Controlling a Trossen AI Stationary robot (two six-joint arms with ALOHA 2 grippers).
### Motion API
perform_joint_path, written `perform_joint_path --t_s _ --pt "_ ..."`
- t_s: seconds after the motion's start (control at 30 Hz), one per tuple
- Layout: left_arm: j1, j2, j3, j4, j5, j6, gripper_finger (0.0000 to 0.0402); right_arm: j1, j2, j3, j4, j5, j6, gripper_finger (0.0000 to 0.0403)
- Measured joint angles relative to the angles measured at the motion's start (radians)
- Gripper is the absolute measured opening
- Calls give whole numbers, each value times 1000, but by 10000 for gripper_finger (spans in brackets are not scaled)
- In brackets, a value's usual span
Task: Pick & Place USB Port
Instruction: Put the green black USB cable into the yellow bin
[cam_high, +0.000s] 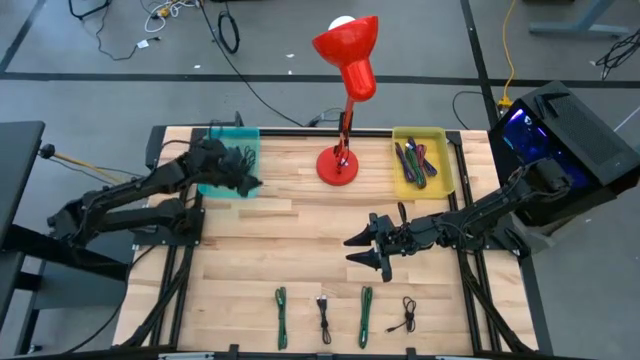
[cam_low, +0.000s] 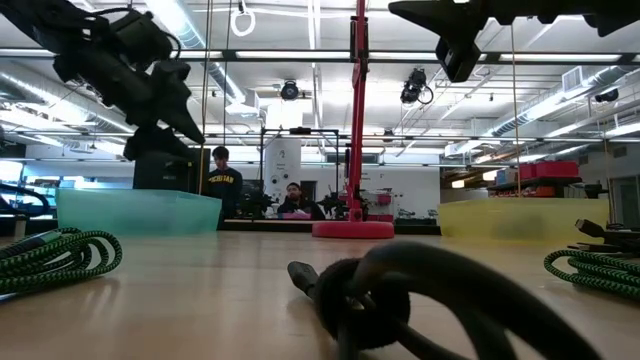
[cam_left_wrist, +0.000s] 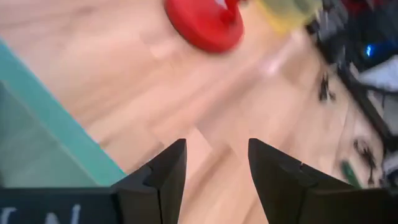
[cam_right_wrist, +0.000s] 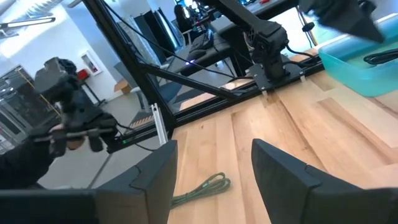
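A robotics lab: metal rigs (cam_right_wrist: 205, 81), ceiling strip lights (cam_low: 190, 25), workbenches behind.

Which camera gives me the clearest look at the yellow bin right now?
The high view: it looks straight down on the yellow bin at the table's far right, showing its whole rim and the cables inside. The low view shows only its side wall, contents hidden. The left wrist view catches a blurred corner. The right wrist view misses it.
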Motion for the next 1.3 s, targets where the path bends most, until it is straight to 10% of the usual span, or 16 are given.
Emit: perform_joint_path --t_s 0.73,1.3 --pt "-1164 194 0 139 -744 -808 176 -6 0 0 -2 -3 4 206" --pt "-1409 698 81 497 -772 -1042 176 3 0 0 -9 1 8 206"
